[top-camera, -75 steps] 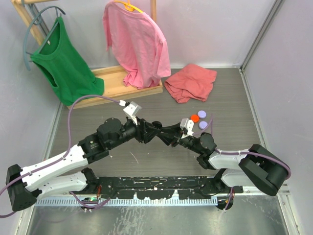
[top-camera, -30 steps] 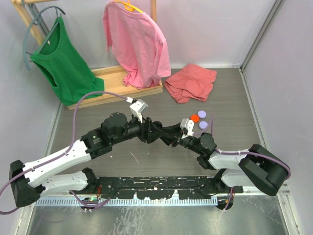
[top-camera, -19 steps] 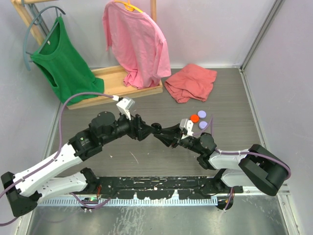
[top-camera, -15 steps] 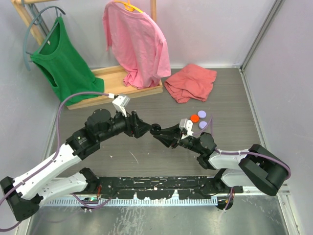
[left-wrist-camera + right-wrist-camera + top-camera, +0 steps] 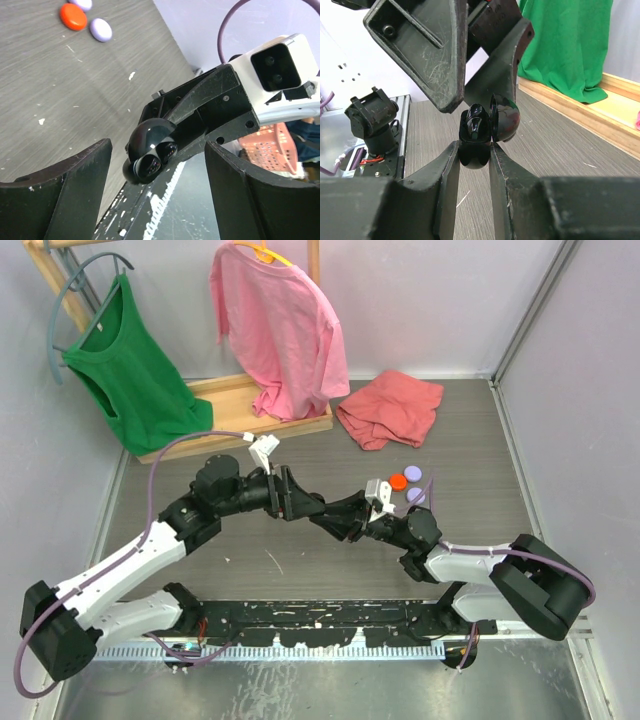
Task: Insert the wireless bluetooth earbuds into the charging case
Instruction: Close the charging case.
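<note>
My right gripper (image 5: 474, 156) is shut on a glossy black charging case (image 5: 475, 147), held above the table with its lid (image 5: 506, 119) hinged open. A black earbud (image 5: 476, 125) sits in the case's open half. In the left wrist view the case (image 5: 150, 152) shows dark, shiny bud shapes inside it. My left gripper (image 5: 157, 192) is open with nothing between its fingers (image 5: 65, 185), and the case hangs just ahead of the gap. From above, the two grippers meet at the table's middle, left gripper (image 5: 297, 502) against the case (image 5: 322, 519).
A red-orange disc (image 5: 398, 480) and two lavender discs (image 5: 413, 473) (image 5: 416, 496) lie on the table right of the grippers. A crumpled red cloth (image 5: 390, 408) lies behind them. A wooden rack (image 5: 240, 420) with a green top (image 5: 135, 370) and a pink shirt (image 5: 280, 330) stands at the back left.
The left gripper drew back to the left from the case, opened wider, then came back close to it. The right gripper kept still, holding the case.
</note>
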Tool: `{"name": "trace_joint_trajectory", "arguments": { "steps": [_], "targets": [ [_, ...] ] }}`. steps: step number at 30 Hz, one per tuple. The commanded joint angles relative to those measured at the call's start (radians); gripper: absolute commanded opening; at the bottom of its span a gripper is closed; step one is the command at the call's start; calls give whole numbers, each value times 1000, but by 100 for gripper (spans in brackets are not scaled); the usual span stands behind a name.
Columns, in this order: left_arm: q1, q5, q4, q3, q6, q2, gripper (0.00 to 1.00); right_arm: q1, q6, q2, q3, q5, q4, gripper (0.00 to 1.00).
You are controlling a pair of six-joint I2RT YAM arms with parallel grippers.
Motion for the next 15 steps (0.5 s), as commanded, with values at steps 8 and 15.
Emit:
{"name": "trace_joint_trajectory", "arguments": {
  "steps": [8, 15],
  "targets": [
    [11, 181, 281, -18, -138, 75, 70, 1, 20, -21, 39, -28, 50, 1],
    [21, 190, 322, -21, -147, 55, 67, 1, 43, -14, 28, -44, 48, 1]
  ]
}}
